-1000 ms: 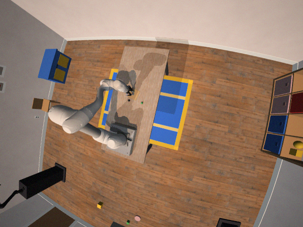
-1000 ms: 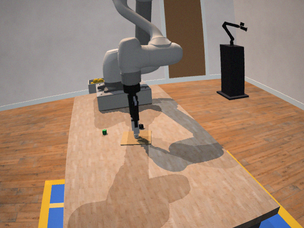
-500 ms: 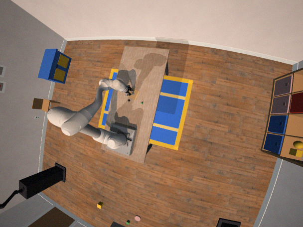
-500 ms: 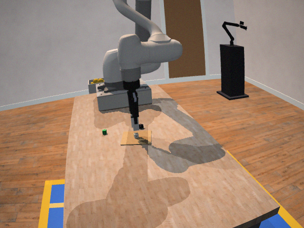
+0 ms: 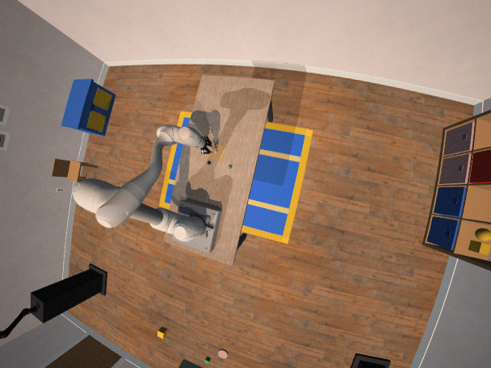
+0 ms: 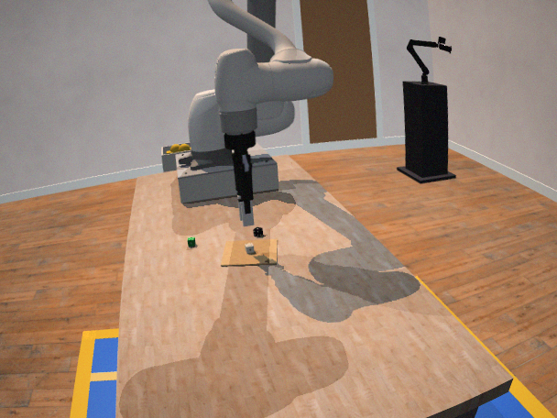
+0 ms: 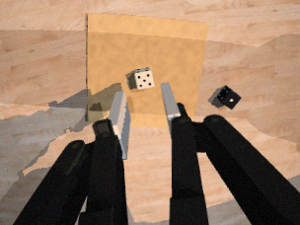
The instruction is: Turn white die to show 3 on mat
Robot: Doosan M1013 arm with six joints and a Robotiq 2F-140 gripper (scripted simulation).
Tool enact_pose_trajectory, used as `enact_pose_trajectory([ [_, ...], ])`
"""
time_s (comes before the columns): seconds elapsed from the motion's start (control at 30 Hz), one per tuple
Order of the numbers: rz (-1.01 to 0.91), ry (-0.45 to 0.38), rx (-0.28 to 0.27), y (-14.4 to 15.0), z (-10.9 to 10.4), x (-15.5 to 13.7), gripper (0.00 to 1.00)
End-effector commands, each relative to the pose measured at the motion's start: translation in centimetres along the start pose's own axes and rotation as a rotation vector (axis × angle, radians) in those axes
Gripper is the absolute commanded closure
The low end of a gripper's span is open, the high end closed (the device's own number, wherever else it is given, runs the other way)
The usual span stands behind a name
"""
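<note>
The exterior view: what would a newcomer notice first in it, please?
Probably the big pale arm that reaches down over the long wooden table. Its black gripper hangs above a small tan mat, empty, with the white die lying free on it. A black die and a green die sit off the mat.

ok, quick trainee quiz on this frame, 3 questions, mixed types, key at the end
1. Where is the white die?
A. on the mat
B. on the bare table
C. between the fingers

2. True or false: the black die lies off the mat.

3. What does the gripper hold?

Key:
1. A
2. True. It sits on the table, apart from the mat's edge.
3. Nothing. The fingers stand apart, raised above the mat, with the white die free below them.
</note>
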State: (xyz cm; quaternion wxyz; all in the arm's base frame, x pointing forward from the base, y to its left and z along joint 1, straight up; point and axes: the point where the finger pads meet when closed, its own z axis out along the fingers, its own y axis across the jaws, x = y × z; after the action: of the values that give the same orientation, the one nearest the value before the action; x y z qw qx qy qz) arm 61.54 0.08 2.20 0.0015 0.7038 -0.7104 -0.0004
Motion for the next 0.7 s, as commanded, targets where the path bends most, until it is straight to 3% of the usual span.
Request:
enact_pose_trajectory([
  [0.0, 0.0, 0.005, -0.001, 0.03, -0.03, -0.02, 0.79],
  [0.33, 0.0, 0.255, -0.002, 0.04, 0.04, -0.44, 0.79],
  [0.57, 0.0, 0.266, -0.001, 0.03, 0.1, -0.92, 0.79],
  [0.67, -0.001, 0.316, -0.011, 0.23, 0.3, -1.0, 0.79],
])
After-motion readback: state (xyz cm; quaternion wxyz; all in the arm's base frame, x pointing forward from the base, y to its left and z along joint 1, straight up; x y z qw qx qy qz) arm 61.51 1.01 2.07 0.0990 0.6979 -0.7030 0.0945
